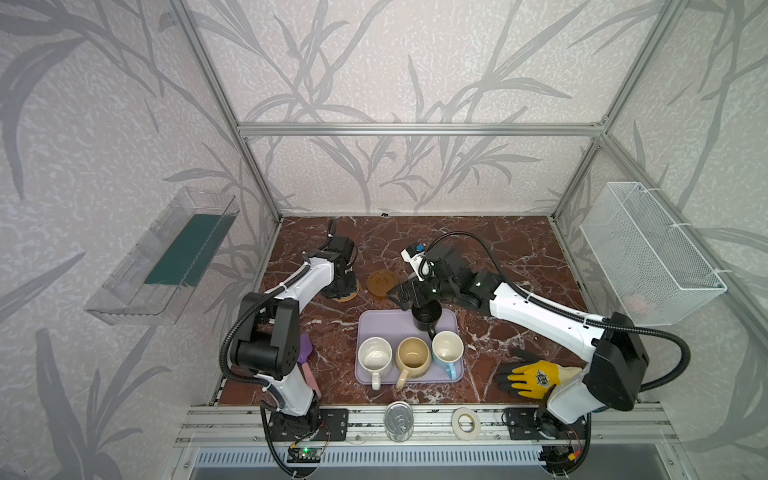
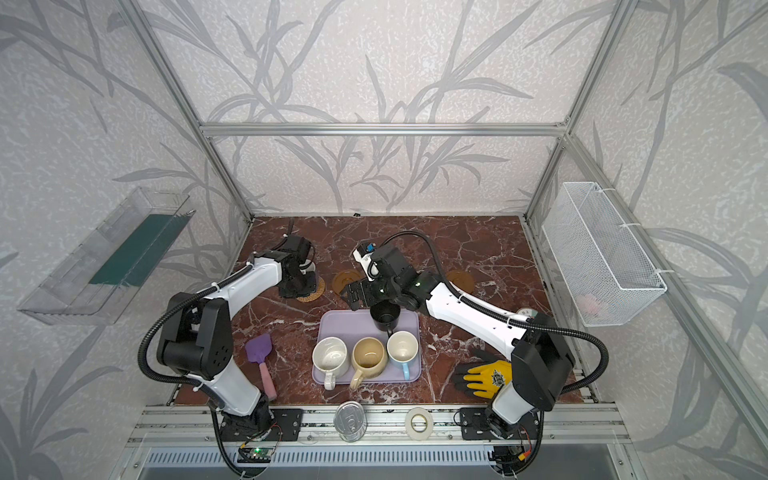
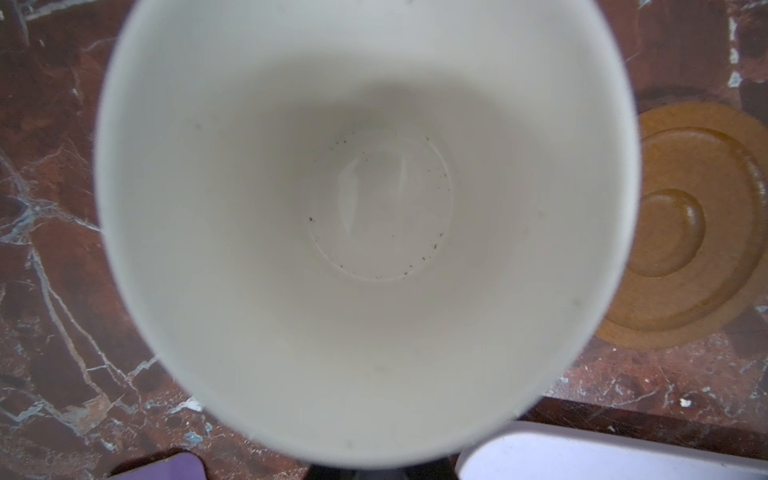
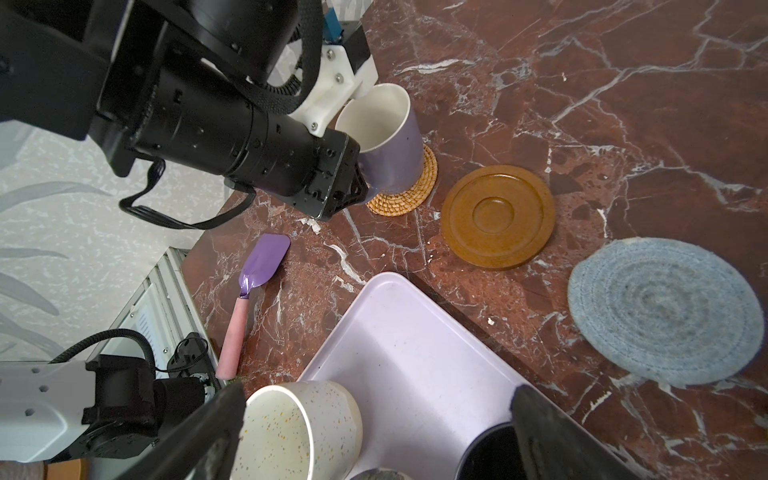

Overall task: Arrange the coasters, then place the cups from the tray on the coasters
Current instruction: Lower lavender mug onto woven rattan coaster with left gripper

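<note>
The left end effector [image 4: 358, 185] is pressed together on the near side of the lavender mug [image 4: 388, 137], where its handle would be, though the handle itself is hidden. That mug stands on the woven rattan coaster [image 4: 411, 189] at the far left of the table [image 1: 519, 257]. It is roughly upright with its mouth up, and the left wrist view looks straight down into its white inside. A brown wooden coaster [image 4: 498, 216] lies just beside the rattan one, and the grey-blue braided coaster [image 4: 665, 309] lies further along. The right end effector [image 4: 378, 390] is spread wide above the far end of the tray [image 1: 374, 326]. The black mug [image 1: 427, 316] stands upright just below it, close to one finger [image 4: 548, 436], with its handle pointing toward the front edge. The speckled white mug [image 4: 299, 432] stands by the other finger.
</note>
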